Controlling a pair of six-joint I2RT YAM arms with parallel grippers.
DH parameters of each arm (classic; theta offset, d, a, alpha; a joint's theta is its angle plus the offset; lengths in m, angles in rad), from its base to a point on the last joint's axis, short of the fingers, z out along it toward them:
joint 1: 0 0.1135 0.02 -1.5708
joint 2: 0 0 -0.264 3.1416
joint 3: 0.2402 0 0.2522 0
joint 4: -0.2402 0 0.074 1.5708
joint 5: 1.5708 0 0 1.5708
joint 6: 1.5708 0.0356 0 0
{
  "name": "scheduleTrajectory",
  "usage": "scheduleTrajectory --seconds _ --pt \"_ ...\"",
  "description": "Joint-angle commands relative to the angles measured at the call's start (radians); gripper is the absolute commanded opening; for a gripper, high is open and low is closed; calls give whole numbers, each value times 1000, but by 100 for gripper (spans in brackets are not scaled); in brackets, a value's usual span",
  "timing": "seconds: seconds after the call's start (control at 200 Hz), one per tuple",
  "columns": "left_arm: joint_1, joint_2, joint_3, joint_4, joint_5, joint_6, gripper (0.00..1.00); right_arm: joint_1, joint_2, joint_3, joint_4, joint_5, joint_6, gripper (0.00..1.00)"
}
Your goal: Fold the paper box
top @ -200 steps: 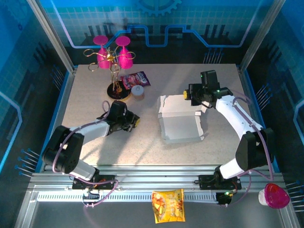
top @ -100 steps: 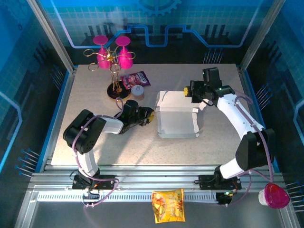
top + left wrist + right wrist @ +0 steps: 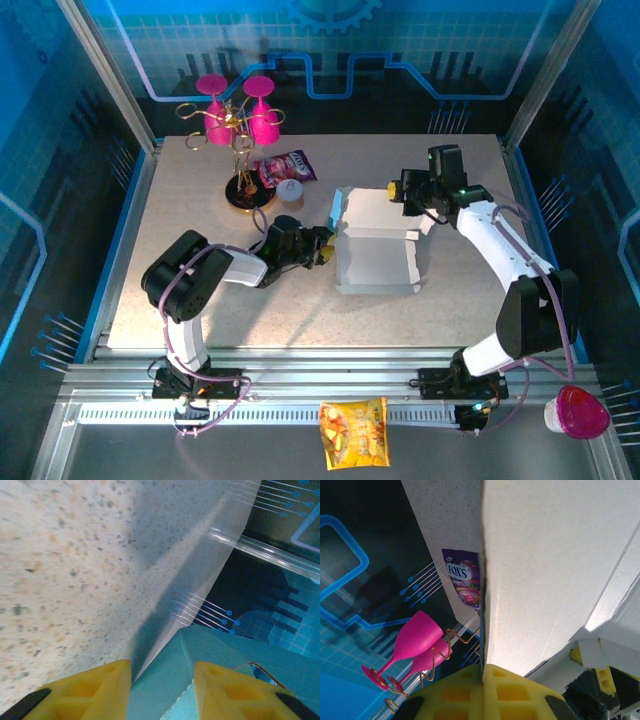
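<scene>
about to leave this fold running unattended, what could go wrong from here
The right gripper pinches one thin panel of the paper box; a hard pull could crease or tear it. The left gripper has open jaws at the box's left edge; pushing in might slide or crumple it.

**Matt card, speckled stone, shiny pink plastic**

The paper box (image 3: pixel 378 255) is thin card, smooth and matt, light blue outside and paler, whitish, on its inner faces. The worktop (image 3: pixel 190 220) looks like speckled stone composite, fine-grained and dull. The fingers (image 3: pixel 85 690) of the left claw (image 3: pixel 161 675) and those of the right claw (image 3: pixel 482 672) are matt yellow plastic moulded with recessed squares. The pink glasses (image 3: pixel 262 118) look like glossy plastic; their stand (image 3: pixel 240 160) is thin gold-coloured wire. The purple packet (image 3: pixel 288 166) is shiny film. The front rails (image 3: pixel 300 362) are brushed metal.
</scene>
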Motion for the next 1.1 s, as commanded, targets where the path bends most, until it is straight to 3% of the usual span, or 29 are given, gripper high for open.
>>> scheduleTrajectory --seconds 0.0,0.125,0.27,0.465,0.876,1.096 --pt "18 -69 -61 -67 -15 13 40 4 -25 -68 97 -11 -98 0" --pt "50 -182 -122 -264 -2 76 47 23 -59 -181 293 44 -255 0" --pt "86 -360 -149 -567 -10 180 52 37 -56 -323 579 49 -292 0" --pt "141 -564 -101 -826 -67 340 54 46 -27 -370 659 -15 -369 0" --pt "115 -378 95 -773 10 571 41 9 -47 -508 732 -153 -509 0" --pt "101 -291 240 -863 -6 796 29 -7 -3 -443 698 -151 -491 0"
